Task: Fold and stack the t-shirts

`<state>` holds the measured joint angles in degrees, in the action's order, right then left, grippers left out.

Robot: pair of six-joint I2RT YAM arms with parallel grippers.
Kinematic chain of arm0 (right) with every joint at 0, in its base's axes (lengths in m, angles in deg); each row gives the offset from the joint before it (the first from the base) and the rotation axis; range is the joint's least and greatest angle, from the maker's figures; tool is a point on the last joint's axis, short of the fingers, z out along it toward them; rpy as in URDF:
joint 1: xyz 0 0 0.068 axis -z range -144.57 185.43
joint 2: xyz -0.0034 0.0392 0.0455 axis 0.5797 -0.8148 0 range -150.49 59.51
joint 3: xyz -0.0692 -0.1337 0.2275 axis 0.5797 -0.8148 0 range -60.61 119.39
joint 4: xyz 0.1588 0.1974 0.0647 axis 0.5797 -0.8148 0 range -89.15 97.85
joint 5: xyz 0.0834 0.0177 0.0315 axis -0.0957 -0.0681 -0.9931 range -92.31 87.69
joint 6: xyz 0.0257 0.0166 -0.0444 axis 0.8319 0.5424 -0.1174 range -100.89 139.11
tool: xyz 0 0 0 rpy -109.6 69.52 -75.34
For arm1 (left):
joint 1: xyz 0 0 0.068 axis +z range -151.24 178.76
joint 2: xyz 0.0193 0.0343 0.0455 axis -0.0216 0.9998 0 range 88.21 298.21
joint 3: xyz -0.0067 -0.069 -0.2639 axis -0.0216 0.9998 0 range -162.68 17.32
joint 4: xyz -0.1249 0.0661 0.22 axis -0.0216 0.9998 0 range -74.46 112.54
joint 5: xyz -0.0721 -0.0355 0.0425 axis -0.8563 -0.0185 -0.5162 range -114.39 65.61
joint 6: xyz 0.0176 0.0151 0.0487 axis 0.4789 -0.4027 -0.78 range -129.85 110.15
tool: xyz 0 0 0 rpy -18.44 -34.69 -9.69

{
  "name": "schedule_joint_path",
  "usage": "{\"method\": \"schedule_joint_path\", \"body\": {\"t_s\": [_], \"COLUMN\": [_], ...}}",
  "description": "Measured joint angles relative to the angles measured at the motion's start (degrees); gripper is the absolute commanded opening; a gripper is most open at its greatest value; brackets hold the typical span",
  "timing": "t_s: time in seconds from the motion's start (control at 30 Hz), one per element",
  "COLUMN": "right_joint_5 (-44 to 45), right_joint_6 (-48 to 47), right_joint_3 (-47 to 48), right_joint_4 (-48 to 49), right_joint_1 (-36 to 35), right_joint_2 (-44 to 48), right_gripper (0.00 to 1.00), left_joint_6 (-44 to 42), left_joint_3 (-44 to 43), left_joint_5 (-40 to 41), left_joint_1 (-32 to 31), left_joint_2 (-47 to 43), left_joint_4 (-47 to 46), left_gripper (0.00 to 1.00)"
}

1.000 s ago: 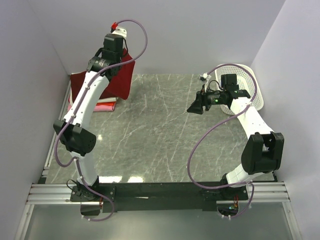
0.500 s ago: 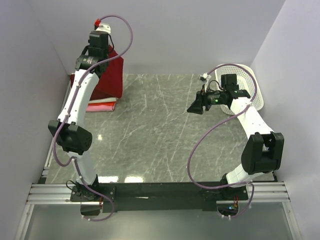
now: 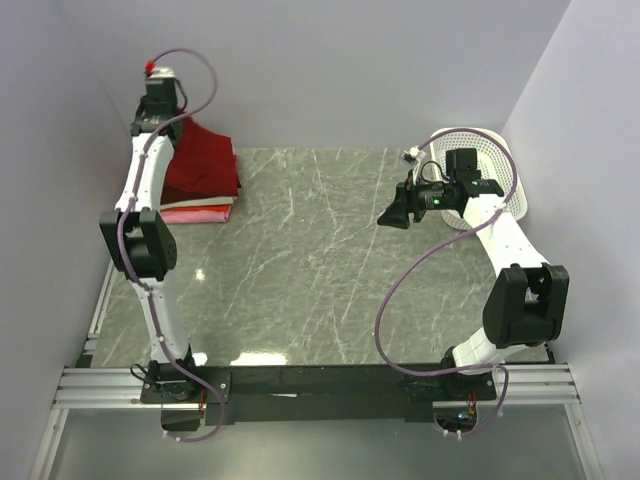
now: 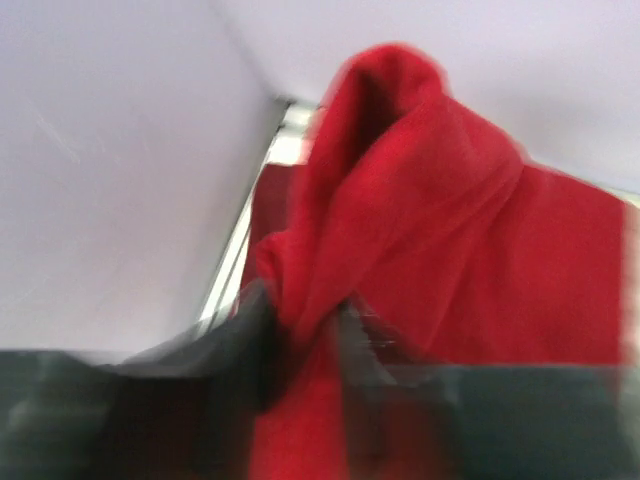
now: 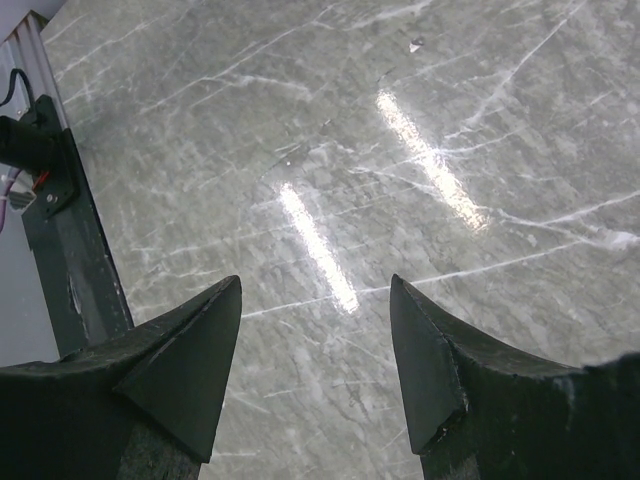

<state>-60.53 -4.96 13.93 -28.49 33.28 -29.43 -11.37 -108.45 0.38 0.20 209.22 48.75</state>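
The red t-shirt (image 3: 205, 162) lies draped over a stack of folded t-shirts (image 3: 195, 213) at the far left corner; pink and white edges show beneath it. My left gripper (image 3: 163, 128) reaches high over that corner by the back wall. In the blurred left wrist view a bunched fold of the red t-shirt (image 4: 440, 230) rises between the fingers of the left gripper (image 4: 305, 330), which is opening. My right gripper (image 3: 391, 214) hovers open above the table's right half, nothing between its fingers (image 5: 200, 350); in the right wrist view the right gripper (image 5: 315, 290) shows only marble below.
A white perforated basket (image 3: 505, 150) leans at the far right corner behind the right arm. Walls close in on the left, back and right. A metal rail (image 5: 60, 230) runs along the table's edge.
The left arm has swung left and back toward the corner, carrying the red t-shirt, which has sunk from a raised hang onto the stack. The right arm has stayed still.
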Motion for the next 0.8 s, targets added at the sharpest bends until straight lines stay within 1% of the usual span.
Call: {"method": "schedule_joint_path", "body": {"t_s": [0.03, 0.1, 0.13, 0.2, 0.3, 0.37, 0.47, 0.57, 0.63, 0.73, 0.77, 0.8], "right_joint_5": [0.0, 0.0, 0.0, 0.0, 0.1, 0.2, 1.4, 3.9, 6.4, 11.9, 14.4, 17.4], "right_joint_6": [-0.2, -0.5, -0.6, -0.9, -1.2, -1.4, -1.6, -2.0, -2.3, -2.3, -2.1, -1.7], "right_joint_3": [0.0, 0.0, 0.0, 0.0, 0.0, 0.0, 0.0, -0.1, -0.8, -2.9, -3.7, -4.6], "right_joint_4": [-0.2, -0.6, -0.7, -0.8, -1.0, -1.0, -1.2, -1.0, -0.3, 1.0, 1.8, 2.8], "right_joint_1": [0.2, 0.3, 0.3, 0.3, 0.4, 0.4, 0.4, 0.4, 0.4, 0.5, 0.5, 0.5], "right_joint_2": [0.0, -0.1, -0.2, -0.2, -0.2, -0.2, -0.1, 0.1, 1.2, 4.5, 6.1, 7.9], "right_gripper": [0.68, 0.68, 0.68, 0.68, 0.68, 0.68, 0.68, 0.68, 0.68, 0.76, 0.79, 0.81], "left_joint_6": [1.2, 4.7, 6.9, 10.2, 14.2, 16.3, 18.5, 20.1, 21.1, 22.7, 23.5, 23.8], "left_joint_3": [-0.1, -0.2, -0.2, -0.2, -0.1, 0.0, 4.3, 17.4, 28.0, 41.3, 45.9, 49.9], "left_joint_5": [0.0, 0.4, 0.4, 0.0, -1.7, -4.7, -10.5, -17.9, -24.4, -33.0, -36.3, -39.4], "left_joint_1": [1.4, 5.0, 7.3, 10.3, 14.1, 14.9, 13.6, 11.7, 11.1, 12.1, 12.4, 12.5], "left_joint_2": [1.7, 5.0, 6.8, 8.2, 7.1, 3.7, -6.2, -23.4, -36.5, -50.5, -54.4, -57.3], "left_joint_4": [-0.6, -1.4, -1.1, -0.2, 1.8, 2.1, 0.9, -4.5, -9.8, -16.6, -18.4, -20.0], "left_gripper": [0.71, 0.97, 0.99, 0.99, 0.99, 0.99, 0.99, 0.99, 1.0, 0.99, 0.99, 0.99]}}
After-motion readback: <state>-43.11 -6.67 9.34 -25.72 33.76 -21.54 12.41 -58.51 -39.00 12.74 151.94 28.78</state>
